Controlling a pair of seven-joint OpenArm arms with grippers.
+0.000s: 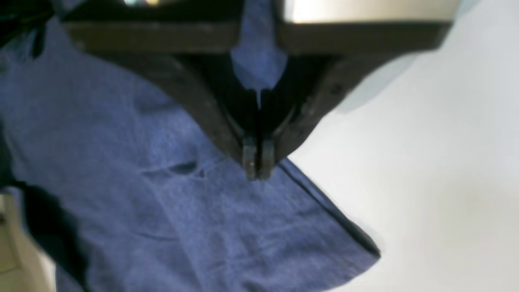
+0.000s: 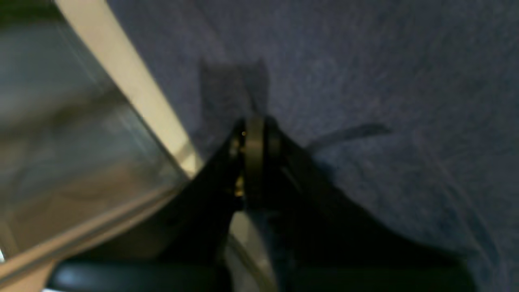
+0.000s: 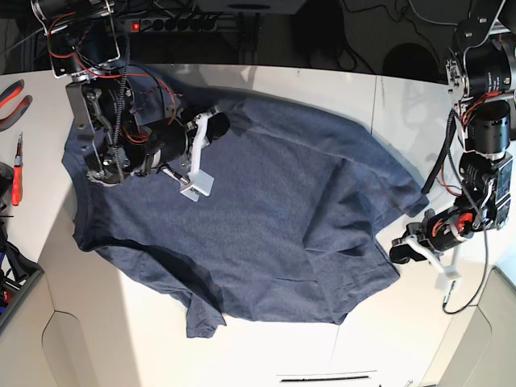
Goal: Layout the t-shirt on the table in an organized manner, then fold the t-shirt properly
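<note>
The dark navy t-shirt (image 3: 258, 218) lies spread over the white table (image 3: 387, 322), rumpled, with a sleeve sticking out at the bottom. My left gripper (image 1: 257, 166) is shut on nothing above the t-shirt (image 1: 182, 211) close to its hemmed edge, and the cloth below shows between the jaws. In the base view this left gripper (image 3: 403, 250) sits at the shirt's right edge. My right gripper (image 2: 255, 125) is shut with its tips in the t-shirt (image 2: 385, 81) beside the table's edge (image 2: 134, 89). The right arm (image 3: 129, 137) hangs over the shirt's upper left part.
Red-handled pliers (image 3: 12, 93) and a red screwdriver (image 3: 18, 169) lie at the table's left edge. A power strip (image 3: 177, 24) and cables run behind the table. A thin seam (image 3: 375, 97) crosses the tabletop at the right.
</note>
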